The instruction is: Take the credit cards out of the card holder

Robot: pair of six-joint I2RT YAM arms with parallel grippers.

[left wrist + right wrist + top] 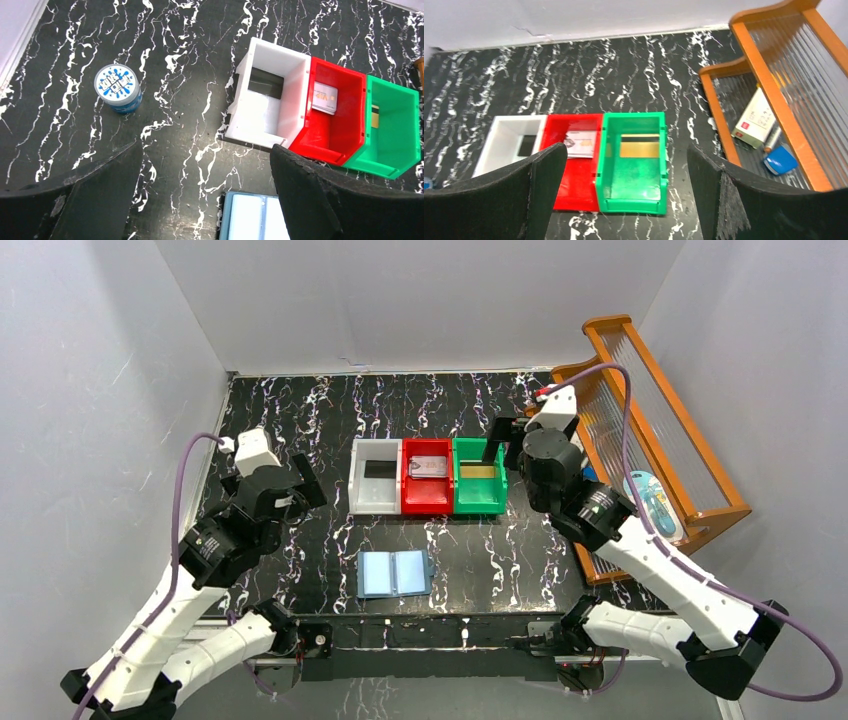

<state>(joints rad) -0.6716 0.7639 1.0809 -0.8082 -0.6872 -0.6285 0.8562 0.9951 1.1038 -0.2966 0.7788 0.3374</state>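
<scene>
The card holder, a blue wallet, lies open and flat near the table's front edge, its pale inside up; its top edge shows in the left wrist view. A black card lies in the white bin. A pale grey card lies in the red bin. A gold card lies in the green bin. My left gripper is open and empty, left of the bins. My right gripper is open and empty, above and just right of the green bin.
A round blue tin stands left of the bins. A wooden rack fills the right side, holding a white-and-red box and a small blue block. White walls close in the table.
</scene>
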